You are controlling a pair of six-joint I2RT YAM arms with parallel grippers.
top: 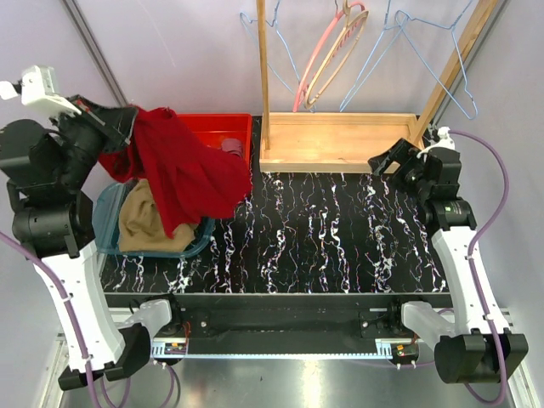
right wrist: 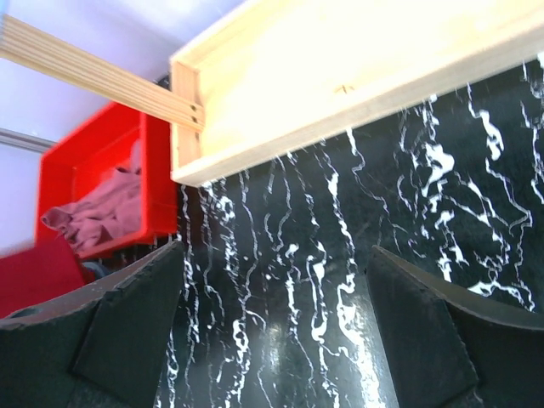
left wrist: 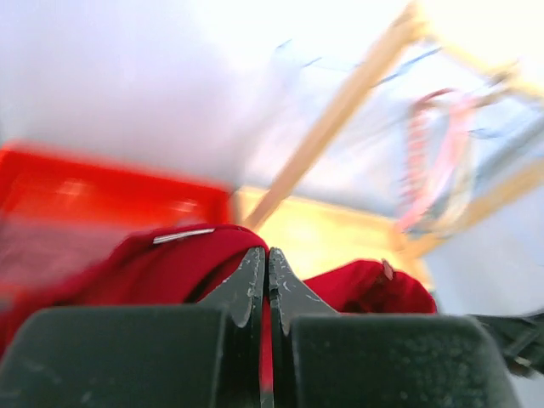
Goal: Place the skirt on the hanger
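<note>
well, the left gripper (left wrist: 268, 263) is up in the air, far left of the wooden rack (top: 340, 140), its jaws pinched narrow on the dark red skirt (top: 183, 174), which hangs down from it in a long drape. a tan cloth lies crumpled in the blue bin (top: 108, 211) on the desk (top: 340, 229), well to the left of the rack and nearer the arm bases than it; the red cloth's lower edge hangs over part of the tan cloth, and whether the two touch i cannot tell. just beside the rack's left side sits the red bin (top: 217, 123), with a mauve-pink cloth (right wrist: 98, 208) bunched inside. the hanger (top: 460, 68), a thin light-blue wire one among several alike, hangs from the rack's upper part, toward its right post; a pink hanger (top: 319, 59) and a pale wooden hanger (top: 340, 51) hang near the middle. the right gripper (right wrist: 276, 255) hovers over the marbled desk just in front of the rack's right corner, jaws spread wide with nothing between them.
</note>
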